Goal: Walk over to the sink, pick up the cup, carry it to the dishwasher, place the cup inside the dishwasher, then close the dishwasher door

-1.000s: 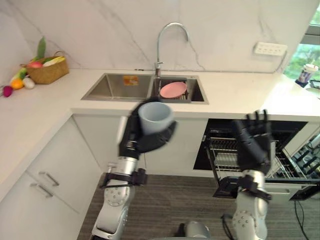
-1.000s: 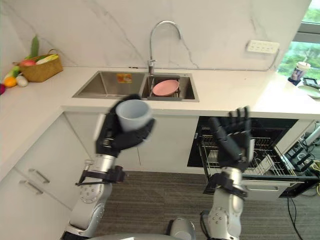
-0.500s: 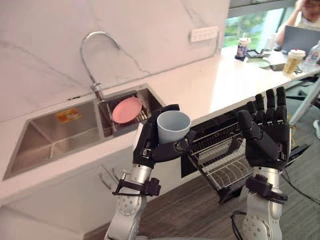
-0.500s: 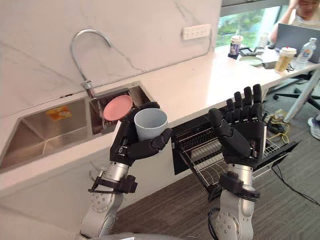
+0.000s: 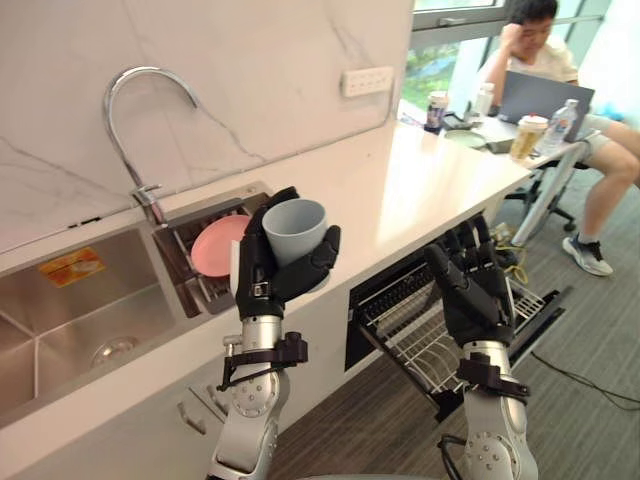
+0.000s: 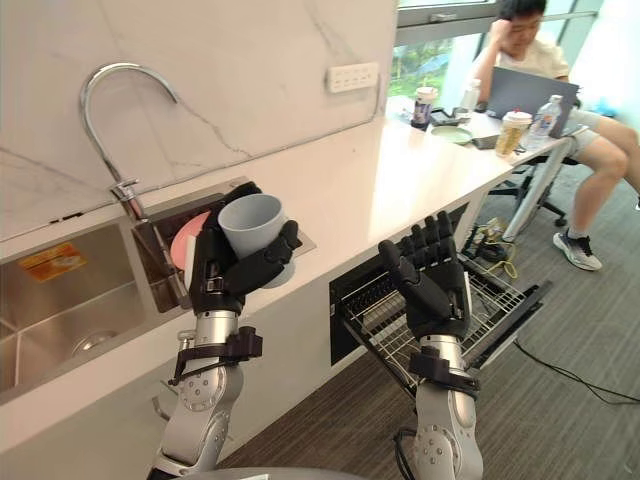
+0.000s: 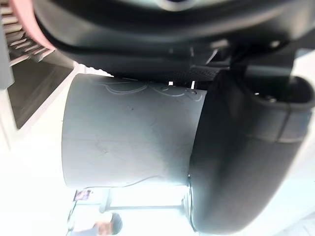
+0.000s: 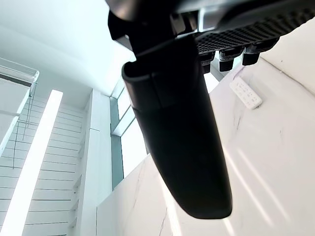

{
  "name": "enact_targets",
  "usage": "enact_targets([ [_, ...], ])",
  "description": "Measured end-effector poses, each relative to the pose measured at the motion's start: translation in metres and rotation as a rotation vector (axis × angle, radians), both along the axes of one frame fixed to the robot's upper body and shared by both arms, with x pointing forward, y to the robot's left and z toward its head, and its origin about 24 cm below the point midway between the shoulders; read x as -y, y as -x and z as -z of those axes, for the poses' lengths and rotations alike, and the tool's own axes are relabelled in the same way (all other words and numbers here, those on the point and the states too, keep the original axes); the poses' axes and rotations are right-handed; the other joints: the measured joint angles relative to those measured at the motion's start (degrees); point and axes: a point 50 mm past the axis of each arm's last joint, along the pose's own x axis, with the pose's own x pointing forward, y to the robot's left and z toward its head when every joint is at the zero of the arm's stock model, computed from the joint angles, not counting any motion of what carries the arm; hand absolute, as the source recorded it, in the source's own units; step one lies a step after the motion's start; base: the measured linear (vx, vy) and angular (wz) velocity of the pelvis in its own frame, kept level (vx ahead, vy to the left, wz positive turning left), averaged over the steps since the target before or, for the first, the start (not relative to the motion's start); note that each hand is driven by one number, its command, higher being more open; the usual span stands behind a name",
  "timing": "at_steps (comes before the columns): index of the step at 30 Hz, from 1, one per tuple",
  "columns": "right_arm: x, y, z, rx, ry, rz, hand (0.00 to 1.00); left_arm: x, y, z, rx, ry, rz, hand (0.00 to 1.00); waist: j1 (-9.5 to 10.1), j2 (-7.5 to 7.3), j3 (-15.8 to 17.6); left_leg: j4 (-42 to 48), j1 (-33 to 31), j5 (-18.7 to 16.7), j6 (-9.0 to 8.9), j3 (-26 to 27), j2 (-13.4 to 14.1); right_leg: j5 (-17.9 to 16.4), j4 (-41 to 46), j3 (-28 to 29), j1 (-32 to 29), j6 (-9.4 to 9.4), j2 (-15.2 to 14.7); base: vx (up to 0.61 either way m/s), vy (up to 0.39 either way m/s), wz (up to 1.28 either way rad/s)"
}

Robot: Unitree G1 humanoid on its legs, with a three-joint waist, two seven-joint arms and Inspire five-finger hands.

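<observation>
A pale blue-grey cup (image 5: pixel 293 228) sits upright in my left hand (image 5: pixel 268 270), whose fingers and thumb curl round it; it is held above the counter edge beside the sink (image 5: pixel 70 320). The left wrist view shows the cup (image 7: pixel 128 140) close up with my thumb (image 7: pixel 246 157) pressed on its side. My right hand (image 5: pixel 470 285) is raised with straight fingers and holds nothing, in front of the open dishwasher (image 5: pixel 400 300). The dishwasher's wire rack (image 5: pixel 440 345) is pulled out over its lowered door (image 5: pixel 535 315).
A pink plate (image 5: pixel 215 245) leans in the sink's right basin under the curved tap (image 5: pixel 130 110). A person (image 5: pixel 545 75) sits at the counter's far end with a laptop (image 5: pixel 540 98), cups and a bottle. White cabinet fronts (image 5: pixel 190 420) run below the counter.
The whole view has swung further right, so the camera moved: the sink slid left and the seated person came into sight. Both hands keep their poses, the cup still held.
</observation>
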Motion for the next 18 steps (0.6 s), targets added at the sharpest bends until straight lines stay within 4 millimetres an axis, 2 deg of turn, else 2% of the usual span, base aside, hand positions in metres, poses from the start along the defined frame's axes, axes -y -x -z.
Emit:
enact_targets([
  [3,-0.001,-0.008,0.011,-0.042,-0.007,-0.013,1.0,-0.017,-0.002,0.001,0.014,-0.018,-0.149,0.0,-0.12,0.49,0.05,0.84,0.39,-0.93,0.17,2.18,1.36,0.97,-1.7,-4.33,-0.16,0.0,-0.92,-0.04,0.032,-0.59],
  [4,-0.004,-0.013,0.014,-0.055,-0.011,-0.026,1.0,-0.027,-0.005,-0.001,0.027,-0.012,-0.23,0.0,0.11,1.02,0.84,0.64,0.33,-0.85,0.09,3.69,2.69,-0.79,-4.03,-5.76,-0.16,-2.75,-1.77,-0.09,-0.029,-0.67],
  [5,-0.006,-0.014,0.015,-0.06,-0.007,-0.038,1.0,-0.033,-0.007,-0.001,0.028,0.007,-0.285,0.0,0.11,0.96,1.09,0.85,0.3,-1.02,-0.28,4.05,3.44,-1.42,-5.88,-6.02,-0.13,-3.19,-3.1,-0.1,-0.069,-0.5],
  [6,-0.007,-0.014,0.016,-0.067,0.006,-0.043,1.0,-0.039,-0.009,0.001,0.023,0.021,-0.338,0.0,0.11,1.68,1.55,1.56,0.22,-1.87,-0.73,4.07,5.23,-0.91,-9.51,-5.57,0.32,-3.2,-4.39,-0.06,-0.129,-0.23],
  [7,-0.008,-0.014,0.016,-0.069,0.005,-0.047,1.0,-0.045,-0.009,0.003,0.013,0.025,-0.381,0.0,0.11,1.52,1.53,2.74,0.15,-2.5,-1.96,4.03,7.11,1.42,-13.31,-5.3,1.06,-3.37,-5.31,-0.01,-0.163,-0.11],
  [8,-0.009,-0.015,0.016,-0.066,0.004,-0.049,1.0,-0.048,-0.009,0.004,0.01,0.028,-0.4,0.0,0.14,1.19,1.59,3.32,0.11,-2.79,-2.75,3.97,7.85,3.4,-15.08,-5.12,1.5,-3.43,-5.87,0.03,-0.253,-0.01],
  [9,-0.01,-0.015,0.014,-0.058,-0.001,-0.052,1.0,-0.051,-0.008,0.004,0.011,0.033,-0.426,0.0,0.25,0.23,1.64,4.47,0.15,-3.37,-4.42,3.62,9.25,8.53,-17.9,-4.92,2.49,-2.43,-6.41,0.04,-0.259,0.06],
  [10,-0.011,-0.016,0.013,-0.053,-0.007,-0.052,1.0,-0.052,-0.007,0.004,0.012,0.032,-0.435,0.0,0.34,-0.45,1.43,4.95,0.06,-3.54,-5.33,3.31,9.72,11.43,-19.19,-5.09,2.84,-1.83,-6.45,0.31,-0.878,0.1],
  [11,-0.003,-0.023,0.004,-0.039,0.106,-0.086,1.0,-0.049,-0.005,0.017,-0.052,0.021,-0.443,0.0,1.02,4.42,1.21,1.62,-0.5,1.04,-10.17,1.77,18.29,6.2,-24.16,-10.03,4.83,-0.78,2.34,0.33,-0.824,0.05],
  [12,0.001,-0.023,0.004,-0.052,0.119,-0.086,1.0,-0.05,-0.005,0.017,-0.052,0.021,-0.452,0.0,0.85,4.49,1.25,0.91,-0.18,2.38,-9.93,1.31,18.71,5.93,-24.24,-10.17,5.02,-1.35,3.01,0.35,-0.798,0.03],
  [14,0.008,-0.023,0.005,-0.063,0.136,-0.073,1.0,-0.053,-0.004,0.017,-0.053,0.02,-0.461,0.0,0.43,4.55,1.46,0.68,0.65,3.12,-9.87,0.83,18.74,5.68,-24.36,-10.26,6.2,-1.79,3.2,0.1,-0.131,0.04],
  [15,0.012,-0.022,0.006,-0.068,0.142,-0.059,1.0,-0.054,-0.003,0.018,-0.053,0.024,-0.47,0.0,0.39,4.73,1.63,2.58,0.67,3.16,-9.2,0.94,18.58,5.56,-25.18,-10.82,7.54,-1.77,3.44,0.07,-0.083,0.08],
  [16,0.013,-0.022,0.006,-0.067,0.14,-0.056,1.0,-0.054,-0.003,0.018,-0.051,0.028,-0.47,0.0,0.43,5.23,2.55,5.6,0.03,2.33,-7.69,0.89,18.92,5.55,-25.61,-11.68,8.44,-1.94,3.63,0.06,-0.157,0.02],
  [17,0.008,-0.021,0.008,-0.067,0.127,-0.078,1.0,-0.059,0.002,0.022,-0.067,0.023,-0.493,0.0,0.61,5.21,4.01,14.24,-2.98,1.35,-5.96,-0.95,20.55,5.49,-27.37,-12.43,11.17,-3.51,6.12,0.02,-0.238,0.28],
  [18,0.007,-0.017,0.009,-0.044,0.128,-0.113,1.0,-0.061,0.002,0.027,-0.09,0.001,-0.475,0.0,0.79,4.39,5.02,22.03,-7.87,-1.1,-4.02,-5.13,20.01,6.49,-31.89,-13.7,15.01,-4.88,6.89,0.0,-0.21,0.26],
])
